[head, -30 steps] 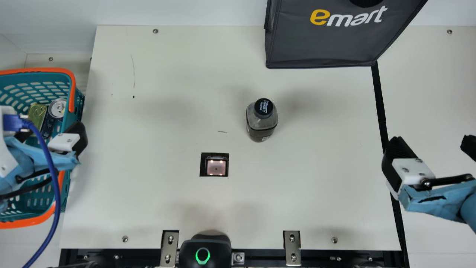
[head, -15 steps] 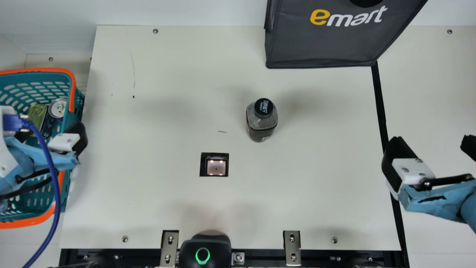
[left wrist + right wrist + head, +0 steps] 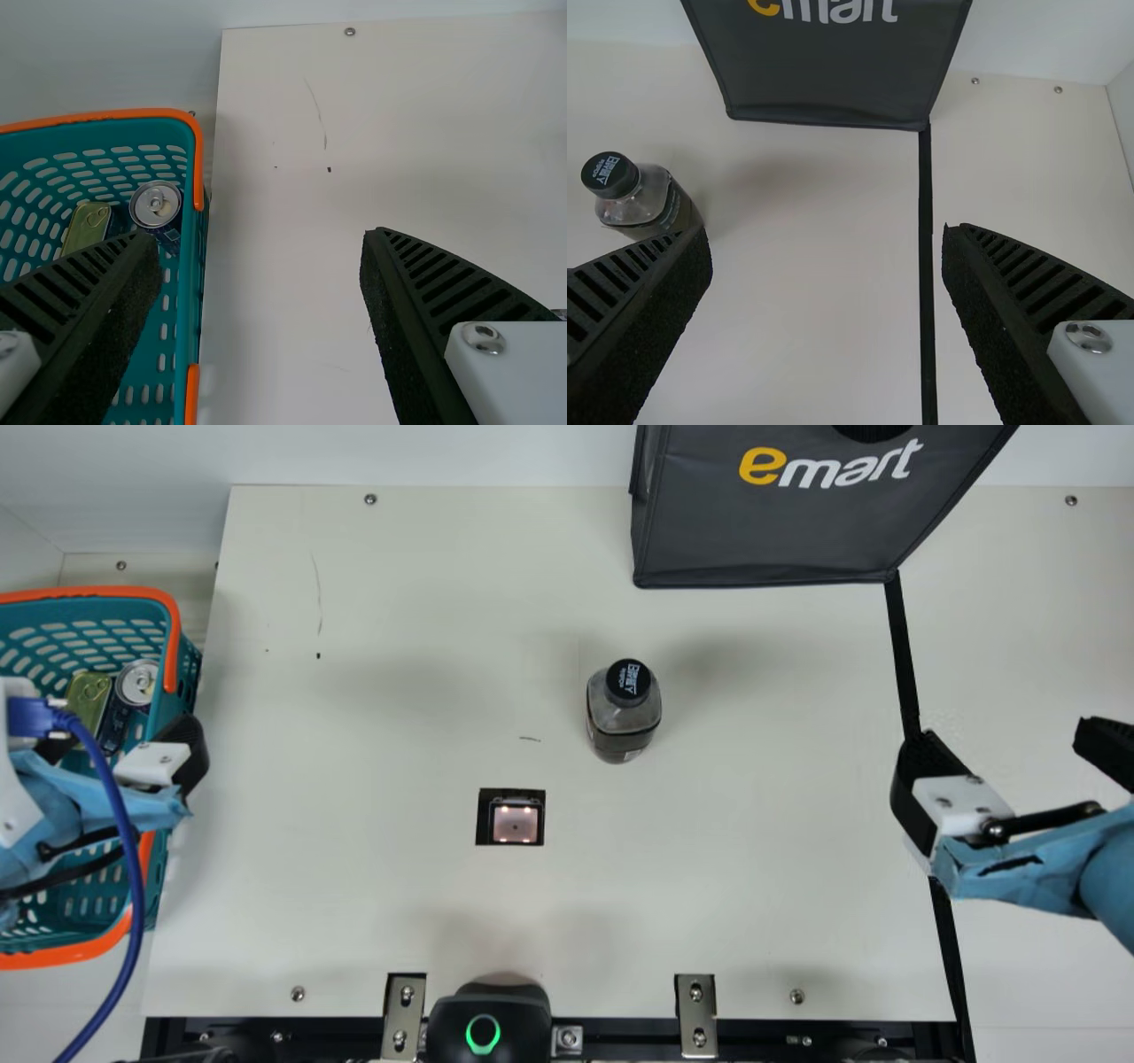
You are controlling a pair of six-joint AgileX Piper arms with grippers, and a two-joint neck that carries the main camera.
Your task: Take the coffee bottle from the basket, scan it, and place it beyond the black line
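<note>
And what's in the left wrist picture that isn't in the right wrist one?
Left wrist view: the teal basket with its orange rim, a drink can and a flat tin inside, and the left gripper. Right wrist view: the coffee bottle, dark bag, black line and right gripper. Both: the cream table.

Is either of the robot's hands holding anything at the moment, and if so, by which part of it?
Nothing is held: the left hand and right hand are both open, and the coffee bottle stands on the table.
</note>
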